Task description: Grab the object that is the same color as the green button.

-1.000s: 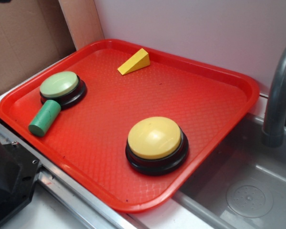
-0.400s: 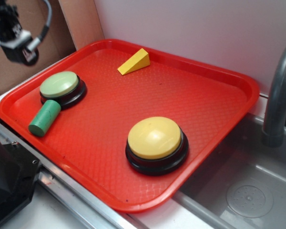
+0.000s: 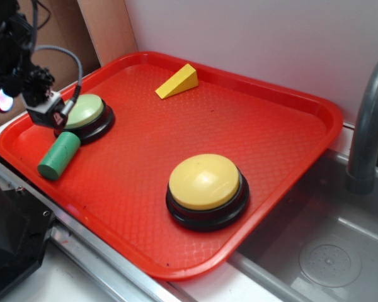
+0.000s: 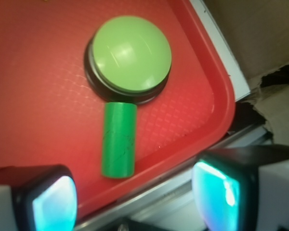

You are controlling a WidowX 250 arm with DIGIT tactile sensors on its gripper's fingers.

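Since a second ago the gripper has come into view and descended at the tray's 9 o'clock edge, and now hangs above the tray's edge by the green cylinder with its fingers spread wide and empty. On the tray, the green cylinder lies on its side at the button's 6 o'clock in the wrist view, one end touching the button's black base; the yellow wedge and yellow button sit well apart from it.
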